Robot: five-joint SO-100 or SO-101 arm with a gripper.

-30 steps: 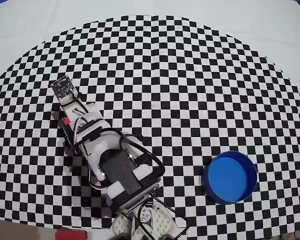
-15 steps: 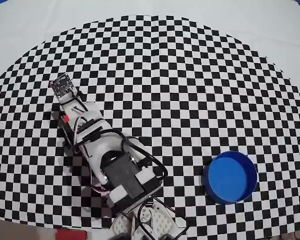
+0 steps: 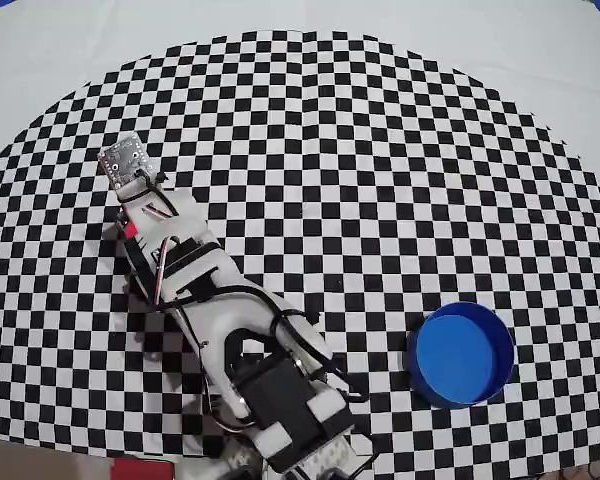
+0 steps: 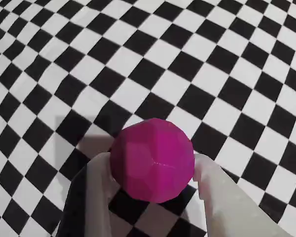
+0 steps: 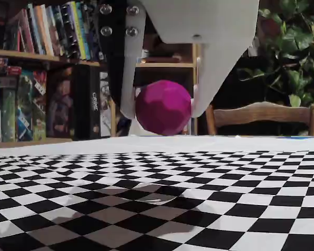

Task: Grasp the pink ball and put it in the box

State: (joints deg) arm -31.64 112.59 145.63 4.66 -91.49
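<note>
The gripper [image 5: 164, 112] was clamped on the pink ball [image 5: 163, 107], one white finger [image 5: 130, 63] pressed against each side of it, and the low fixed view showed the ball lifted clear of the checkered mat [image 5: 199, 198], with a soft shadow on the squares beneath it. In the wrist view the pink ball [image 4: 152, 159] filled the gap between the two pale fingers [image 4: 99, 192] and hid the squares directly under it; the gripper [image 4: 153, 170] entered that view from the bottom edge. From overhead the arm [image 3: 220, 320] stretched from the bottom edge up toward the left part of the black-and-white checkered mat [image 3: 380, 150], its tip over the mat's left side; the ball itself was hidden under the arm in that view, apart from a small reddish spot by the wrist that I could not identify. The box [image 3: 462, 354], a round bright blue container with a low rim, sat on the lower right part of the mat, well apart from the gripper, and nothing lay inside it. Behind the table the fixed view showed a bookshelf [image 5: 36, 63] packed with books and game boxes, a wooden chair [image 5: 261, 117] and a leafy plant [image 5: 293, 52].
</note>
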